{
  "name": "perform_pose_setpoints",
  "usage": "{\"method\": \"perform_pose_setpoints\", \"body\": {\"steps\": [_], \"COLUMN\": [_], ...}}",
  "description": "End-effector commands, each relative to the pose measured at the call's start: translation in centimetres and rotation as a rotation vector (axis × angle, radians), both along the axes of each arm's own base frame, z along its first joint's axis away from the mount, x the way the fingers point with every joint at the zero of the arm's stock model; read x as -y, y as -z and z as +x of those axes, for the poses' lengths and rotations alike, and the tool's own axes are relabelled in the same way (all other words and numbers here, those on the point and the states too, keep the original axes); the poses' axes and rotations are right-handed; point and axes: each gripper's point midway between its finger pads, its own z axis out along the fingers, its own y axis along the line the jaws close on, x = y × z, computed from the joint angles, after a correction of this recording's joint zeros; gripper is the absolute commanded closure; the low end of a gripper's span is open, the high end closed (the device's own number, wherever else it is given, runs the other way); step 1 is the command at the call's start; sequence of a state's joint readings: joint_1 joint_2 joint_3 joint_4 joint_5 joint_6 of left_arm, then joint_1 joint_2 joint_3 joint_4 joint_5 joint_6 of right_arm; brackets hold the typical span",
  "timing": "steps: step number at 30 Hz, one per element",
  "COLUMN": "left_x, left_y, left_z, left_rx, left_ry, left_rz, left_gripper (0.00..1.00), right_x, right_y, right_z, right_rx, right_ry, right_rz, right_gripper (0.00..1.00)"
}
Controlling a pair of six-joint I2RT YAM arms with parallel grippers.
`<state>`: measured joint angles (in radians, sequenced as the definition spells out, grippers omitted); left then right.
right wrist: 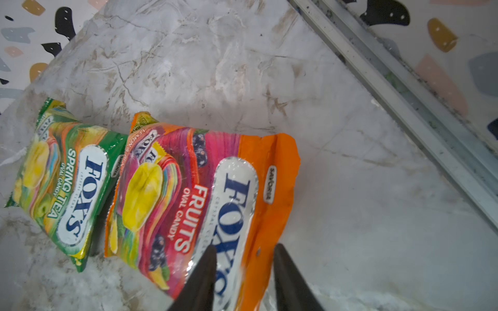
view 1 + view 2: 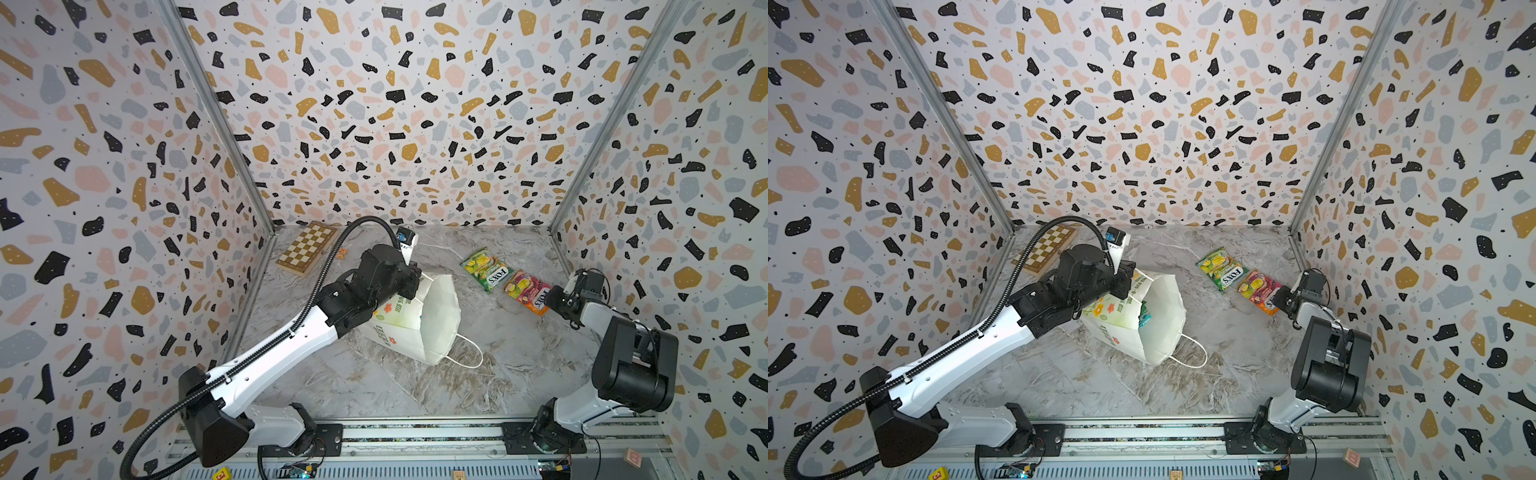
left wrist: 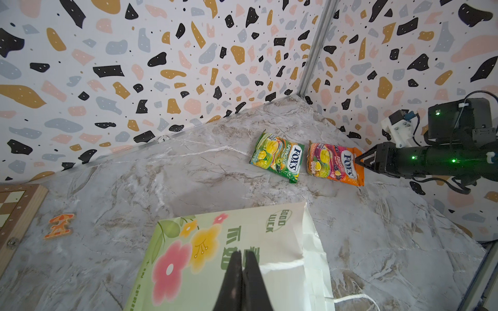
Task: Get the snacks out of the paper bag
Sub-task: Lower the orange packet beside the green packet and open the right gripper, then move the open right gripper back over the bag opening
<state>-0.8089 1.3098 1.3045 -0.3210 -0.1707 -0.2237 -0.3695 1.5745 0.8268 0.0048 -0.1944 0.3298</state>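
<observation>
Leaning: white flowered paper bag point(image 2: 436, 316), rim pinched in left tool point(image 3: 241, 254); near bag, pink-orange glossy candy packet point(image 1: 188, 194) under spread right tool point(image 1: 245, 246).

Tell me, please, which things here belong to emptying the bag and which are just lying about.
Job in hand: paper bag, held by the shut left gripper; green packet; pink-orange packet under the open right gripper; teal packet edge inside the bag.
Lying about: chessboard; orange scrap.
</observation>
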Motion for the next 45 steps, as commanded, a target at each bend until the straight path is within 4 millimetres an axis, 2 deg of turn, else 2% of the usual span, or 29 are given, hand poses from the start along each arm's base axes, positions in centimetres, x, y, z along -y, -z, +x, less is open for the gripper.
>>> {"method": "perform_pose_setpoints", "body": {"steps": [1,3,6,12,15,19,22,27,30,39,45], "left_x": [0.5,0.5,0.7,0.8,1.1,1.1,1.0,1.1,1.0,1.0,0.9], "left_y": [-2.3,-2.4,-2.4,-2.8,-2.9,-3.1,-3.2,-3.3,-3.3,-3.3,-3.2], "left_z": [0.1,0.0,-0.4,-1.0,-1.5,-1.8,-1.9,-2.0,-2.0,-2.1,-2.2], "left_rx": [0.053,0.053,0.054,0.065,0.065,0.073,0.077,0.082,0.079,0.078,0.079], "left_ry": [0.017,0.024,0.048,0.087,0.117,0.132,0.132,0.134,0.133,0.131,0.128], "left_rz": [-0.04,-0.041,-0.039,-0.043,-0.049,-0.056,-0.06,-0.081,-0.081,-0.104,-0.103], "left_gripper": [1.0,1.0,1.0,1.0,1.0,1.0,1.0,1.0,1.0,1.0,1.0], "right_x": [0.6,0.0,-1.9,-8.3,-12.4,-17.9,-21.6,-27.2,-29.7,-35.2,-38.2], "right_y": [-3.7,-4.6,-6.7,-11.7,-14.3,-16.5,-17.3,-17.0,-16.4,-14.0,-11.3], "right_z": [0.9,0.7,0.3,-1.4,-2.5,-4.6,-6.6,-10.1,-12.1,-16.1,-17.2], "right_rx": [0.092,0.12,0.206,0.414,0.491,0.552,0.569,0.547,0.535,0.468,0.383], "right_ry": [0.009,-0.004,-0.069,-0.284,-0.417,-0.604,-0.739,-0.941,-1.036,-1.263,-1.331], "right_rz": [-0.037,-0.024,0.027,0.113,0.148,0.209,0.245,0.274,0.289,0.268,0.236], "right_gripper": [0.53,0.5,0.49,0.46,0.45,0.45,0.45,0.44,0.44,0.44,0.44]}}
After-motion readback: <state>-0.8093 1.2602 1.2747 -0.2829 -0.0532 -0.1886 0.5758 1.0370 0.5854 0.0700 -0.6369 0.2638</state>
